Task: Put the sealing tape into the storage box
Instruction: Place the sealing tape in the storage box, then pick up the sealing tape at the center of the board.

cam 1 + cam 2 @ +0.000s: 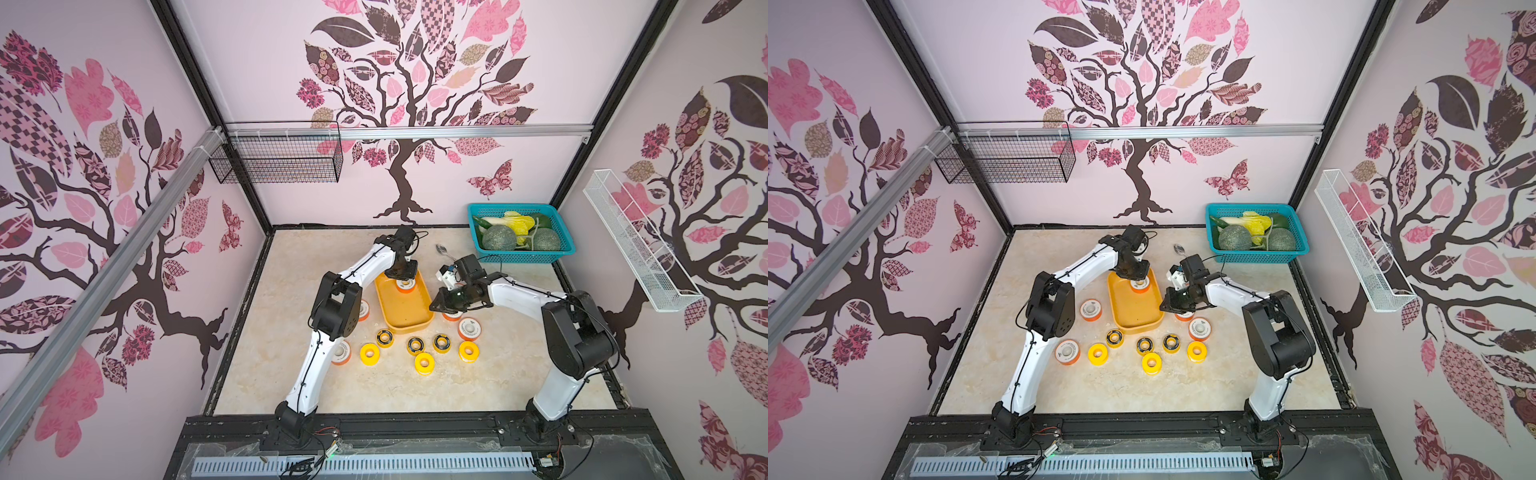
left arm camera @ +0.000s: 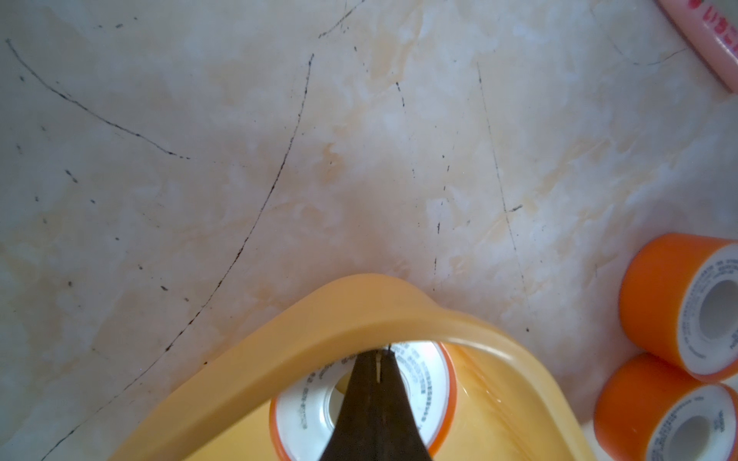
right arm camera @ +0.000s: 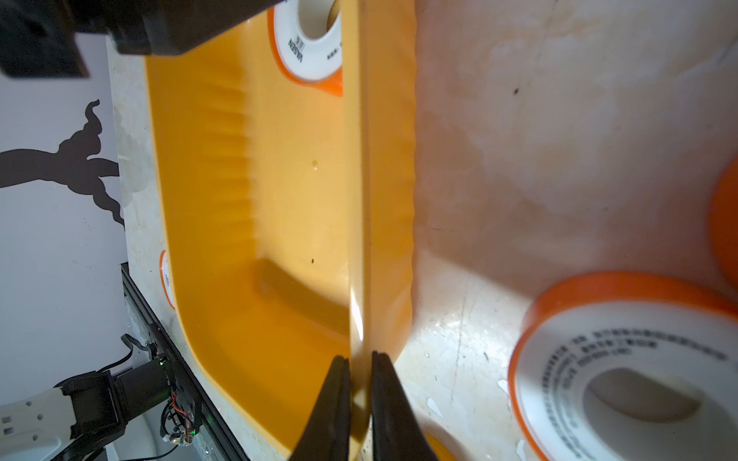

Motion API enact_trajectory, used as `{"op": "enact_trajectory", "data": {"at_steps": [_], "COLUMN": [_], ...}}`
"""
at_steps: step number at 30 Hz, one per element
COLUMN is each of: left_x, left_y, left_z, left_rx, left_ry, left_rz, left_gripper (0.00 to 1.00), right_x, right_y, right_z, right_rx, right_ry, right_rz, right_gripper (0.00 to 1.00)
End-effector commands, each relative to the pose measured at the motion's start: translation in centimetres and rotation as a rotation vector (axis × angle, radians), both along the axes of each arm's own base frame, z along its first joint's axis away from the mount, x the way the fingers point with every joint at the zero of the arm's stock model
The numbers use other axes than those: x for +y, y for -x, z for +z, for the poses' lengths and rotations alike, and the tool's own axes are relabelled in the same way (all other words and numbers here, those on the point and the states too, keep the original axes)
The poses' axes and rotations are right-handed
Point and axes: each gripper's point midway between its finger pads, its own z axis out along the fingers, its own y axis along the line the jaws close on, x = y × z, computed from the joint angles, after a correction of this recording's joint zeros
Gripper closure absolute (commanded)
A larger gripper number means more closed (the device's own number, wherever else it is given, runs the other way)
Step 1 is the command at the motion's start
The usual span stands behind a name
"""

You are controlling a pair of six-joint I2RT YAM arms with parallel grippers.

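Observation:
The yellow-orange storage box (image 1: 405, 318) (image 1: 1133, 312) sits mid-table. One orange sealing tape roll (image 1: 404, 285) (image 2: 307, 407) (image 3: 311, 44) lies flat in its far end. My left gripper (image 1: 401, 272) (image 2: 381, 353) hangs just over that roll, shut, with nothing between its fingers. My right gripper (image 1: 434, 305) (image 3: 359, 359) is shut on the box's right rim (image 3: 361, 199), one finger inside and one outside. Loose rolls lie around the box: orange (image 1: 469, 328) (image 3: 631, 371), yellow (image 1: 369, 354) and black with yellow rings (image 1: 415, 345).
A teal basket (image 1: 557, 249) of vegetables stands at the back right, with a spoon (image 1: 441, 249) to its left. A black wire basket (image 1: 278, 156) and a white mesh basket (image 1: 636, 241) hang on the walls. Two orange rolls (image 2: 687, 303) lie close to the box's side.

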Motion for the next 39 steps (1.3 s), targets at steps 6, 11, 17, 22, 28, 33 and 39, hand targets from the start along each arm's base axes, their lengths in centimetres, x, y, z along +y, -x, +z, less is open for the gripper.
{"op": "enact_trajectory", "data": {"at_steps": [6, 11, 17, 22, 28, 33, 39], "left_x": [-0.2, -0.4, -0.4, 0.2, 3.1, 6.5, 11.5], "left_y": [-0.2, 0.0, 0.1, 0.8, 2.8, 4.8, 7.9], "left_z": [0.7, 2.9, 7.3, 11.0, 14.0, 16.8, 18.8], "left_rx": [-0.013, -0.037, -0.104, -0.164, -0.217, -0.276, -0.342], "left_ry": [0.003, 0.026, 0.069, 0.095, 0.135, 0.190, 0.163], "left_rz": [-0.004, -0.011, -0.017, -0.017, 0.033, 0.095, 0.157], "left_gripper": [0.85, 0.70, 0.62, 0.48, 0.29, 0.18, 0.09], "right_x": [0.1, -0.1, 0.0, -0.4, -2.0, -3.7, -5.8], "right_y": [1.0, 0.9, 0.4, -0.2, -0.6, -0.8, -1.4], "right_z": [-0.7, -0.3, 1.5, 4.0, 6.9, 8.2, 8.5], "right_rx": [0.044, 0.030, -0.005, -0.070, -0.171, -0.209, -0.223], "right_ry": [0.022, 0.027, 0.010, 0.015, 0.081, 0.122, 0.157], "right_rz": [0.014, 0.003, -0.010, -0.028, -0.058, -0.083, -0.118], "right_gripper": [0.85, 0.80, 0.71, 0.60, 0.49, 0.46, 0.43]}}
